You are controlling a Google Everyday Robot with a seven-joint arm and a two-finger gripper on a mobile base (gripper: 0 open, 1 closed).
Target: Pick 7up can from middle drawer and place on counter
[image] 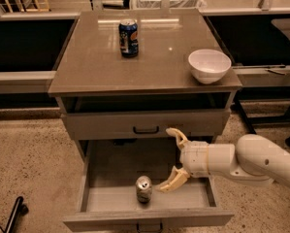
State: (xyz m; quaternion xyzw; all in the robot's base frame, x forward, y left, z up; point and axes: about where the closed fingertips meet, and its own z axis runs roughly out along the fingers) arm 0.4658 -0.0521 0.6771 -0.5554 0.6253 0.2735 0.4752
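The pale arm (265,161) comes in from the right edge, forearm nearly level; its wrist (205,159) points left; the gripper (169,160) sits low, right of centre in the view, with fingers (176,136) spread wide: one above, one below.

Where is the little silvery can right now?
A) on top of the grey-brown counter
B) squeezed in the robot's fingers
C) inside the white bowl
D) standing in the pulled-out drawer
D: the small silvery-white drink can stands upright on the floor of the wide grey pulled-out drawer, while the cream gripper hangs just to its right with its fingers spread open, not closed on it.
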